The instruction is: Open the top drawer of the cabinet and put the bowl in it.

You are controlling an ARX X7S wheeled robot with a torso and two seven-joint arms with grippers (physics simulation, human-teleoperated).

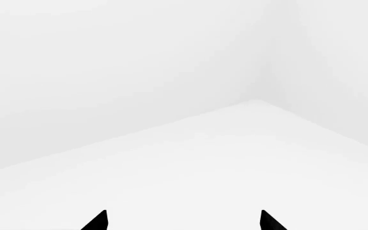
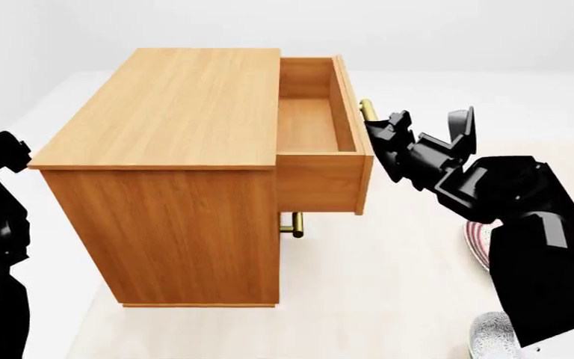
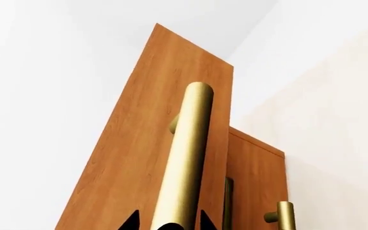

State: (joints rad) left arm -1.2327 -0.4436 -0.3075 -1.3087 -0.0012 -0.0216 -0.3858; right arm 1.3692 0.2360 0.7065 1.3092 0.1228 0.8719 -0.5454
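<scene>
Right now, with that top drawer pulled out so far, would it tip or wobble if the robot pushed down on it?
Probably a little. The top drawer hangs well out of the cabinet, so its front has little support and might sag. It looks like rigid wood, so it should not flex. The right gripper sits around the brass handle, which looks smooth and could slip.

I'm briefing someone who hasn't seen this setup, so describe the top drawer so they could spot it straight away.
Find the orange-brown wooden cabinet, the biggest thing in the head view. The top drawer is the shallow open box pulled out from its upper front, empty inside, with the right gripper at its brass bar handle. Unlike the drawers below, whose fronts sit flush with the cabinet, it juts out.
</scene>
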